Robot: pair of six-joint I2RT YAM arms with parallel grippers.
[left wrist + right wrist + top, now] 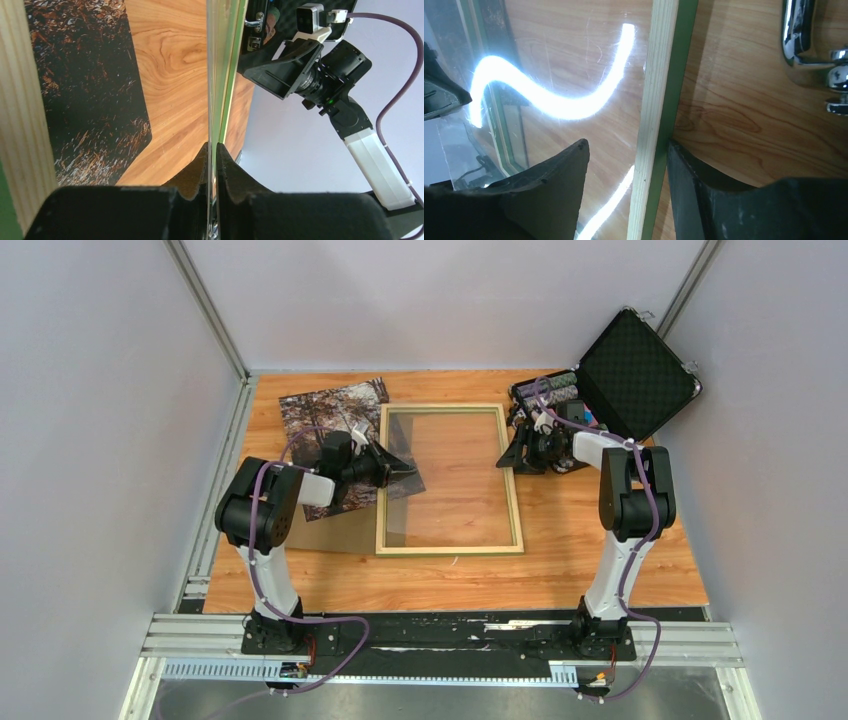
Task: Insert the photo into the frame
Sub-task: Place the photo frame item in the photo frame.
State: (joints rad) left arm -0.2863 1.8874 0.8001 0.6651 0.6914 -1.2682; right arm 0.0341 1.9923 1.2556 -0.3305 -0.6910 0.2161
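I have the left gripper [212, 149] pinched shut on the edge of a clear pane [216, 75]. It sits by the left rail of the frame [450, 549], which lies pale side up in the middle of the table [600, 575]. The right gripper [628, 145] straddles the right rail, fingers apart and not clamping it. The photo [325, 410] lies to the left, partly under the frame's left rail. I judge this to be the glazing step. Next I need to lay the pane flat within the rails, let it go, then fetch the photo.
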